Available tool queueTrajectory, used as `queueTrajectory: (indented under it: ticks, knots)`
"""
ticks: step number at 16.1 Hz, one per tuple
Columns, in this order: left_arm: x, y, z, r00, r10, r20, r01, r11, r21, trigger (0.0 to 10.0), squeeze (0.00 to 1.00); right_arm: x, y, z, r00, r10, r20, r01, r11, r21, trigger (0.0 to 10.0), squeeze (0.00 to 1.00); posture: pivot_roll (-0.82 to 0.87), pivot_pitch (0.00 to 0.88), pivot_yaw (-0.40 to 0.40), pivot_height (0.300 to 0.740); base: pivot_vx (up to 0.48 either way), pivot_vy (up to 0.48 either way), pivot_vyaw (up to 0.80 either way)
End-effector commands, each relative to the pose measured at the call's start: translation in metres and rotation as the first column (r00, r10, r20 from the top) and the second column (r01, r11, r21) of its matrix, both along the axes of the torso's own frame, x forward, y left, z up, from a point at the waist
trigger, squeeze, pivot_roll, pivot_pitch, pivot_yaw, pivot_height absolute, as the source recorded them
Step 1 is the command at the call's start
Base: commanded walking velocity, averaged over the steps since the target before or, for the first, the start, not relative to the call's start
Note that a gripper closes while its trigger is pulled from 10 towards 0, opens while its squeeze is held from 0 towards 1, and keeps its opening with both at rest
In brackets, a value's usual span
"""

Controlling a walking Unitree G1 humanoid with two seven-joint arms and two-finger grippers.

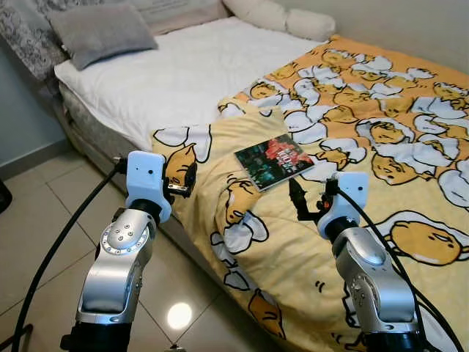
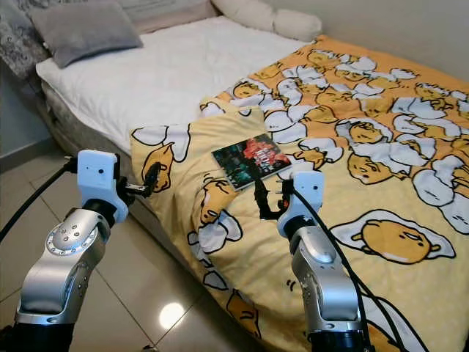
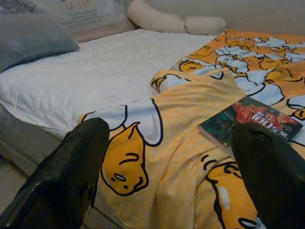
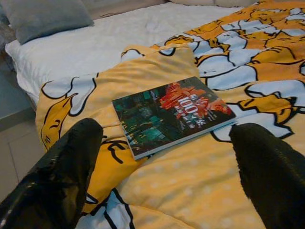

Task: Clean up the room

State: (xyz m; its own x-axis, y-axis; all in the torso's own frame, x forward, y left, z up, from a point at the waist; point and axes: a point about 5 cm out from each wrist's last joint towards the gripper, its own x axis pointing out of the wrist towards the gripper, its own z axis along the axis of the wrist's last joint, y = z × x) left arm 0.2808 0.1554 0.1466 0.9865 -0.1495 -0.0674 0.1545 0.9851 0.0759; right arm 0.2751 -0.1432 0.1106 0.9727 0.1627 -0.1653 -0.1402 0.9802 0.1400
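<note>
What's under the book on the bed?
The book lies flat on the yellow egg-print blanket, near its rumpled edge. Whatever lies beneath the blanket there is covered.

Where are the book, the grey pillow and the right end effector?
book [image 4: 171, 112], right wrist view, middle of cover.
grey pillow [image 1: 99, 31], left eye view, centre of top face.
right end effector [image 4: 162, 167], right wrist view, midway between fingertips.

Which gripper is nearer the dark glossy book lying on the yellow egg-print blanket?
Right. The right gripper hovers open just short of the dark glossy book on the yellow egg-print blanket. The left gripper, also open, sits farther off by the blanket's hanging edge.
</note>
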Motion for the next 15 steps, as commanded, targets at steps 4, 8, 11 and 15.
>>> queueTrajectory:
  ticks: [4, 8, 11, 15]
  knots:
    - [-0.002, -0.003, -0.003, 1.000, -0.027, -0.001, 0.027, 1.000, 0.005, 10.0, 1.00, -0.003, -0.002, -0.001, 1.000, 0.007, 0.004, -0.007, 1.000, 0.010, 10.0, 1.00, -0.05, 0.000, -0.033, 0.740, 0.000, 0.000, 0.00]
    - [-0.003, -0.003, -0.003, 0.999, -0.033, 0.003, 0.033, 0.999, 0.001, 10.0, 1.00, -0.001, 0.001, -0.002, 1.000, 0.017, 0.000, -0.017, 0.999, -0.029, 10.0, 0.95, -0.04, 0.000, -0.036, 0.740, 0.218, 0.000, 0.00]
    - [-0.003, -0.002, -0.003, 0.999, -0.035, 0.003, 0.035, 0.999, 0.000, 10.0, 1.00, 0.000, 0.006, -0.004, 0.998, 0.066, -0.015, -0.067, 0.994, -0.081, 10.0, 0.20, -0.04, 0.000, -0.037, 0.740, 0.324, 0.000, 0.53]
    - [-0.003, -0.003, -0.003, 0.999, -0.037, 0.001, 0.037, 0.999, -0.001, 10.0, 1.00, -0.002, 0.005, -0.005, 0.998, 0.050, -0.026, -0.051, 0.997, -0.052, 10.0, 0.00, -0.04, 0.000, -0.039, 0.740, 0.330, 0.000, 0.40]
